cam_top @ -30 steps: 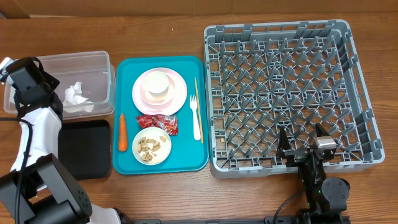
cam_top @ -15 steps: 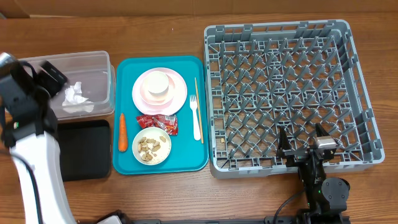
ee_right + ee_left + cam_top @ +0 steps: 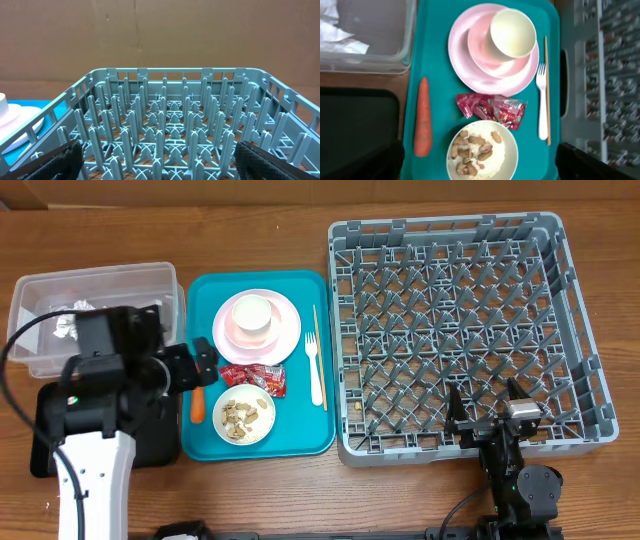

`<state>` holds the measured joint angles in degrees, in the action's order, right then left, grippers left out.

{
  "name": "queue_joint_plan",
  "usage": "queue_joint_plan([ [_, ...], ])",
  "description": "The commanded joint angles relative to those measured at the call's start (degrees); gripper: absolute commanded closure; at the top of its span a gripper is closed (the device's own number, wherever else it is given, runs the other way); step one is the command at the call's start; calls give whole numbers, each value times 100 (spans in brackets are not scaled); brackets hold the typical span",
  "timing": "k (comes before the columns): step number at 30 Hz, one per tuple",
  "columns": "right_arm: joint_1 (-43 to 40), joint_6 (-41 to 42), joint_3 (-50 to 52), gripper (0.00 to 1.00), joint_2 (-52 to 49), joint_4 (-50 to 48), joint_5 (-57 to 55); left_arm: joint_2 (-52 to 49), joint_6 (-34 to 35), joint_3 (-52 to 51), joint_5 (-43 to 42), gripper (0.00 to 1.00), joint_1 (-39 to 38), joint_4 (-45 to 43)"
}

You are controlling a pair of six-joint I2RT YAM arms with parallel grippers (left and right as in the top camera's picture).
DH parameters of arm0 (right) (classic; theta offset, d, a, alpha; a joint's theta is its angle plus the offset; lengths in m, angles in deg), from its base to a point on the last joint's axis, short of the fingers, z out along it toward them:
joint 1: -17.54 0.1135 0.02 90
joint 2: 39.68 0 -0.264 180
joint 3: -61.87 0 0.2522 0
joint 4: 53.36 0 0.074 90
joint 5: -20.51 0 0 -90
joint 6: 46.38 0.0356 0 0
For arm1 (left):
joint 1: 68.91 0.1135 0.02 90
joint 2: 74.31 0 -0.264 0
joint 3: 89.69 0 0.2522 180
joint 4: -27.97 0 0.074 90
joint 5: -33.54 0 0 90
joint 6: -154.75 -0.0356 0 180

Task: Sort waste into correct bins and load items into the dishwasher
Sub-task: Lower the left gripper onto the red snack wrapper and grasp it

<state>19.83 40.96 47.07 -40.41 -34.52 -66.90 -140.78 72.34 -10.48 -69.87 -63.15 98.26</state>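
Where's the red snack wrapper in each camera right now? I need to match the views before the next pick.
Overhead: the red snack wrapper lies on the teal tray, between the pink plate and the rice bowl.
Left wrist: the wrapper sits near centre, just above the rice bowl.
Right wrist: not in it.
Shared landmark: the grey dish rack, on the right overhead, at the right edge in the left wrist view, filling the right wrist view.

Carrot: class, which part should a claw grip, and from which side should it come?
Grip the carrot across its middle, coming straight down from above. It lies flat on the tray, long and narrow, close beside one rim, so close across its width.
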Motion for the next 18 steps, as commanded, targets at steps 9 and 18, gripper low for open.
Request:
queue_joint_plan([
  [9,-11,-17,59,0,44,-44,9,-1095,-1300,33,332,12,-468,-173],
  [18,-11,-17,59,0,44,-44,9,-2065,-1342,33,328,18,-474,-343],
])
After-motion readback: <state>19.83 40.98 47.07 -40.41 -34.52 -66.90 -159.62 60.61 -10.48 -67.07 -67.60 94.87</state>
